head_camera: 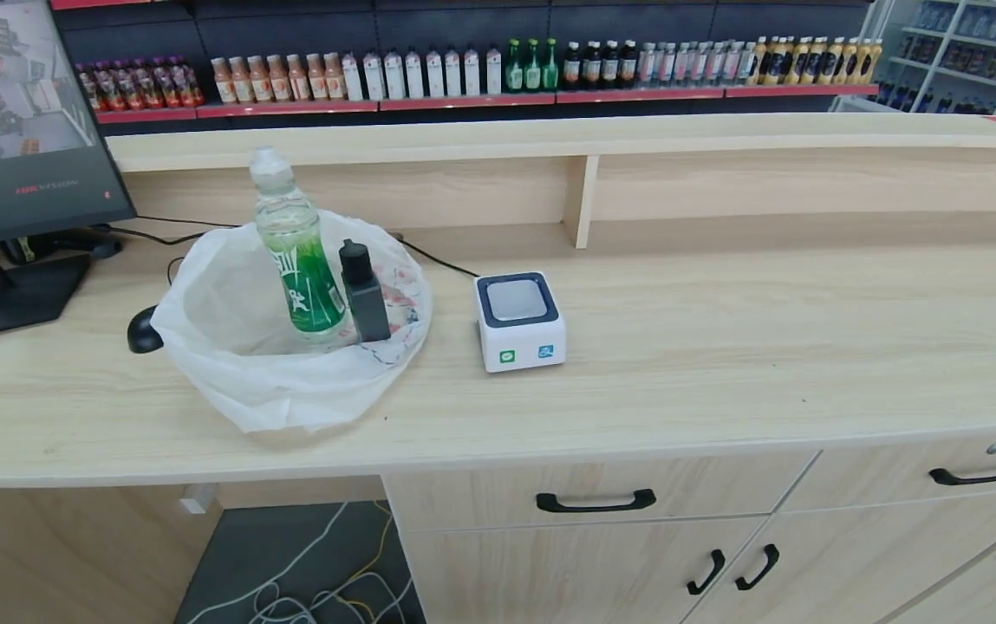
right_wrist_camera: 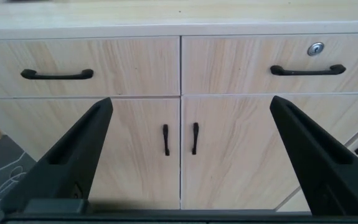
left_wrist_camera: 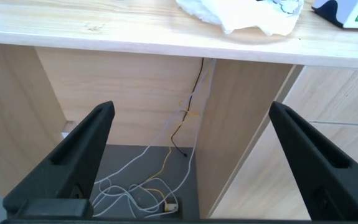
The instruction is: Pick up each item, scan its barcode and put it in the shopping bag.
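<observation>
Your left gripper (left_wrist_camera: 191, 112) and right gripper (right_wrist_camera: 191, 106) gape wide, empty, in front of the counter (head_camera: 723, 347); bottle (head_camera: 296, 251) stands in bag (head_camera: 229, 355), well apart.

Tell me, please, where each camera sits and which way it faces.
Head: on the head, looking down at the counter, bag, scanner.
Left wrist: before the counter, facing the cables under it; open left gripper in front.
Right wrist: before the counter, facing the drawers; open right gripper in front.
Shared: head and left wrist both show bag and scanner.

A pale wood counter (head_camera: 723, 364) with black-handled drawers (head_camera: 595, 501) fronts red-edged shelves (head_camera: 463, 103) of bottled drinks (head_camera: 415, 74).
</observation>
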Available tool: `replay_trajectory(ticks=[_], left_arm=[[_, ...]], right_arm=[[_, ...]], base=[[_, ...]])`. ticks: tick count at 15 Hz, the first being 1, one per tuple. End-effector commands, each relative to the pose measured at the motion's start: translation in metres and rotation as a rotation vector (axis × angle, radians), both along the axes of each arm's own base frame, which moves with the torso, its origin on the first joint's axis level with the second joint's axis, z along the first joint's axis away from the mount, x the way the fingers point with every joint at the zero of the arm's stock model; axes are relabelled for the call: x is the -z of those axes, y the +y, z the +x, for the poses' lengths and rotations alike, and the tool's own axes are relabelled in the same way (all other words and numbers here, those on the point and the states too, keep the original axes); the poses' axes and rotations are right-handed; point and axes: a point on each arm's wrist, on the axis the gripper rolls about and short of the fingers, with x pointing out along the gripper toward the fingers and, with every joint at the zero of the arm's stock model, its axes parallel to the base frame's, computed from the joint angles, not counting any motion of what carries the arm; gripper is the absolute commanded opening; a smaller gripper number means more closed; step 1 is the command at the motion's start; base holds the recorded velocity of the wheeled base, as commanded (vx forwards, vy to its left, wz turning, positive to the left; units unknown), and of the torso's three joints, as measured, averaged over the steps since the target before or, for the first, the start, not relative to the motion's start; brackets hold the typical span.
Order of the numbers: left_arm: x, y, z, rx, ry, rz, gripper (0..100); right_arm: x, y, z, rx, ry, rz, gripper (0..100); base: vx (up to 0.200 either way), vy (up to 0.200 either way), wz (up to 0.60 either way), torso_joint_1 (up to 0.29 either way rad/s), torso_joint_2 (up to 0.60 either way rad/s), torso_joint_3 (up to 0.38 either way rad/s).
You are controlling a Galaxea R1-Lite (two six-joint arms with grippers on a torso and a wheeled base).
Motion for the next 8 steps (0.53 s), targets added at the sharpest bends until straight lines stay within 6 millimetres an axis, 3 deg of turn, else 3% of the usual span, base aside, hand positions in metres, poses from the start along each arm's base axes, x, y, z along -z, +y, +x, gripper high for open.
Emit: replay_trajectory(ticks=[1,8], left_arm=[[0.0,0.0,0.0,0.0,0.0,0.003,100],[0.0,0.0,0.0,0.0,0.0,0.003,100]], right_arm=[[-0.0001,0.0,0.0001,0.0,0.001,-0.001,100],[-0.0001,0.0,0.0001,0.0,0.001,-0.001,100]], base=[[0.0,0.0,0.0,0.0,0.0,0.0],[0.0,0.0,0.0,0.0,0.0,0.0]])
